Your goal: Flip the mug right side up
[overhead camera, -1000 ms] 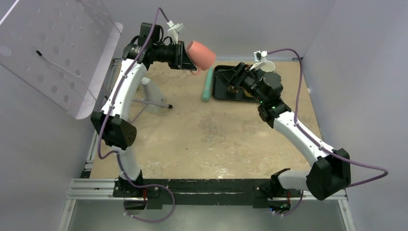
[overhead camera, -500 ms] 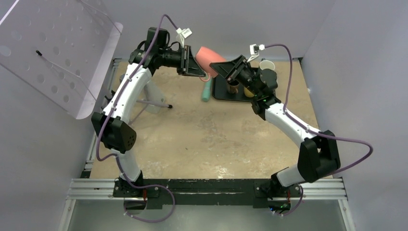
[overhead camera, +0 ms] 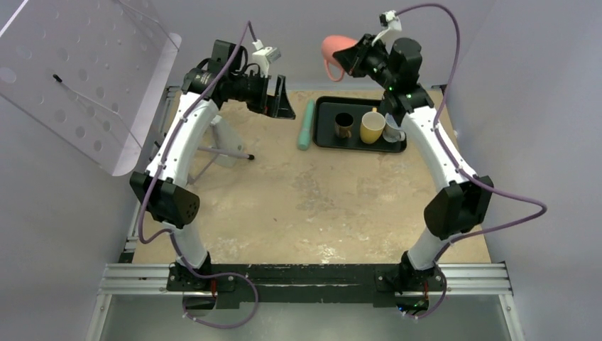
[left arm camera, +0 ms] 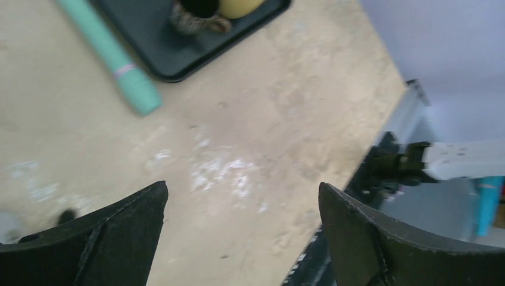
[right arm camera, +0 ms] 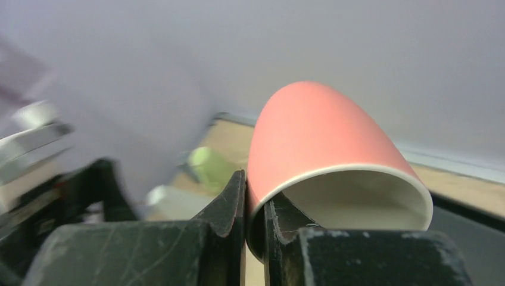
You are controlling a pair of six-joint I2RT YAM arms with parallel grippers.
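Mug (overhead camera: 334,48) sits in the upper middle of the top view, pink, held in the air near the back wall by the right arm (overhead camera: 433,142), whose jaws are shut on its rim. It lies roughly on its side, handle hanging down, clear of the table (overhead camera: 298,206). Below it in the frame, a black tray (overhead camera: 325,138) carries a dark cup (overhead camera: 344,125) and a yellow cup (overhead camera: 371,126), with a teal tube (overhead camera: 307,124) just beside the tray. The left arm (overhead camera: 184,135) points in from the upper left, its jaws spread and empty.

From the left wrist, those jaws stand wide with only bare table between them.

From the right wrist, one jaw is inside the mug's wall and one outside, pinching it. The pale interior faces the camera.

The step in hand seems to be the reorienting in mid-air. Next the wrist likely has to roll until the mouth faces up, then lower the base flat onto the table before letting go. A thin rim pinch could slip during the roll.
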